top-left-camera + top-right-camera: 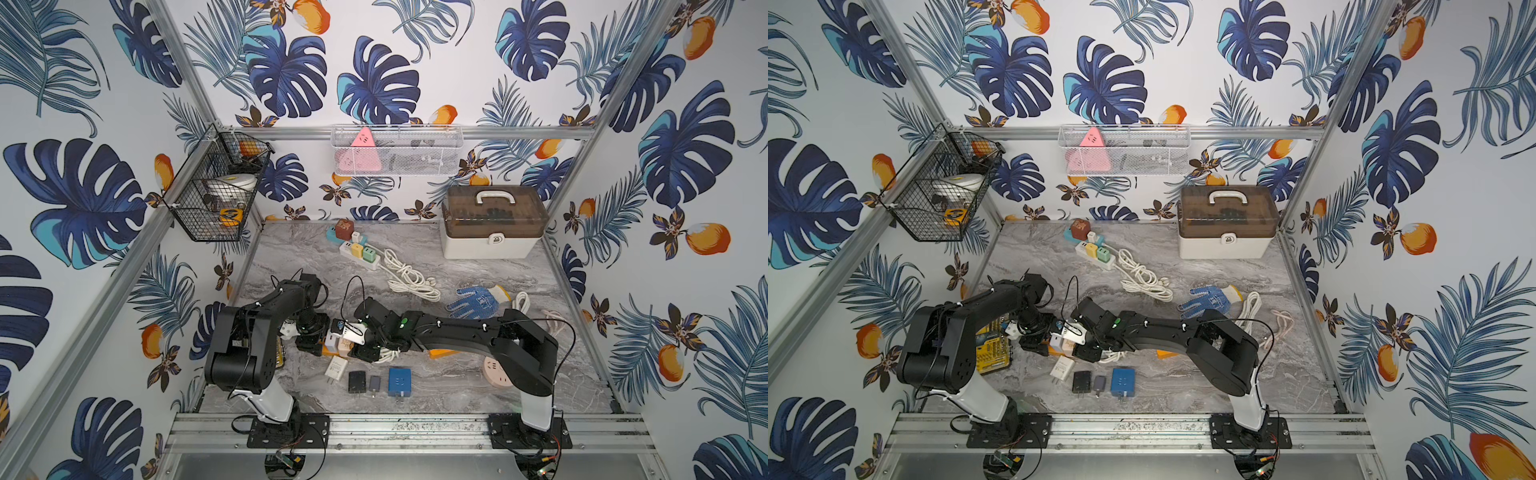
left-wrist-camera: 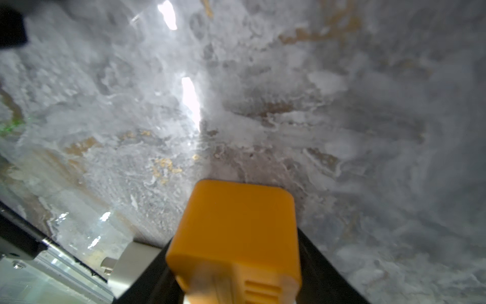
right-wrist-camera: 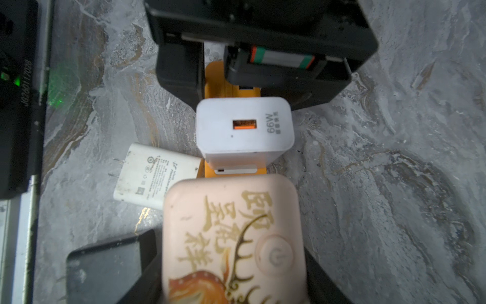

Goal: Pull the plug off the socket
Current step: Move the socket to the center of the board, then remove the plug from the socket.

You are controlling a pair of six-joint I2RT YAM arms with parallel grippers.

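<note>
In the lower middle of both top views, the two arms meet over a long orange plastic power strip (image 2: 236, 223) on the grey marbled bench (image 3: 394, 158). The left pincer (image 3: 215, 84) is closing on the strip's end, a finger against each side. Next right, a white square charger (image 3: 244, 126) stands plugged in. Just beside it sits the pale pink plug with a gold deer print (image 3: 231, 223), clamped between the half-open right pincer (image 3: 231, 263).

Big blue leaves and orange fruit cover the white walls (image 1: 457, 62). The bench (image 1: 449, 390) is grey marble, with silver rails (image 1: 395, 432) around.
</note>
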